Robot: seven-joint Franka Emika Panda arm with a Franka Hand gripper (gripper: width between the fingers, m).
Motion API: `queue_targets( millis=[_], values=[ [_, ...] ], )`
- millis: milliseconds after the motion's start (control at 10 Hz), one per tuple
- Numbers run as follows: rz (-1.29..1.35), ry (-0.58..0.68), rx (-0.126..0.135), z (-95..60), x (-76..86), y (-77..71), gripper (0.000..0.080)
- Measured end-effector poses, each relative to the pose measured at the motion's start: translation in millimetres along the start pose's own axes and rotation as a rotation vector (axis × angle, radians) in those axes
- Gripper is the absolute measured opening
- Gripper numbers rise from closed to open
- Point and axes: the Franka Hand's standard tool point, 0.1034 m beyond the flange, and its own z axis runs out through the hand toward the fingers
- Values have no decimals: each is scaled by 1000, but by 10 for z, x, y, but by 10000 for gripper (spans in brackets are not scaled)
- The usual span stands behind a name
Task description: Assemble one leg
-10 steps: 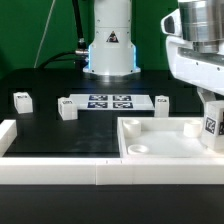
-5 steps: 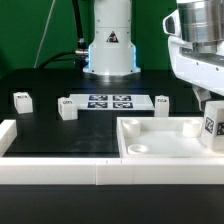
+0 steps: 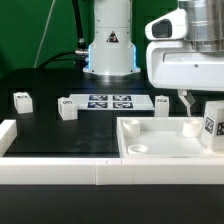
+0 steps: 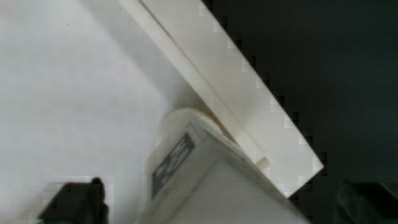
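One leg [image 3: 211,125], a small white block with a tag on its face, stands upright in the corner of the large white tray [image 3: 160,150] at the exterior view's right. My gripper [image 3: 198,100] hangs just above it, open, and neither finger touches it. In the wrist view the leg [image 4: 199,170] lies between the two dark fingertips [image 4: 75,200], with a gap on each side, beside the tray's wall [image 4: 217,75]. Three more legs lie on the black table: one at the far left [image 3: 22,99], one nearer the middle [image 3: 67,108] and one at the right [image 3: 162,101].
The marker board [image 3: 110,101] lies at the back centre in front of the robot base [image 3: 110,50]. A low white border wall [image 3: 60,170] runs along the front and left of the table.
The hand has turned in place. The leg has stayed standing in the tray's corner, and the fingers now stand clear of it.
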Motion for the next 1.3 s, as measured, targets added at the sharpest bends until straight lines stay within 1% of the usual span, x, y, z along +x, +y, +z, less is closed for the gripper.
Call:
queue_targets(
  millis=[100, 200, 300, 500, 700, 800, 900, 1000, 1100, 1300],
  values=[
    [-157, 8, -25, -3, 14, 11, 649],
    [-271, 14, -64, -13, 12, 17, 649],
    [-422, 35, -107, -10, -8, -13, 649],
    [-628, 31, -116, 17, -21, -7, 649],
    [-701, 27, -116, 11, 2, 16, 649],
    [-701, 27, -116, 12, 0, 14, 533],
    [-701, 27, -116, 13, 0, 15, 397],
    [-701, 26, -116, 13, 0, 15, 397],
    [-700, 27, -117, 12, 7, 23, 290],
    [-656, 29, -116, 11, 9, 25, 290]
  ],
)
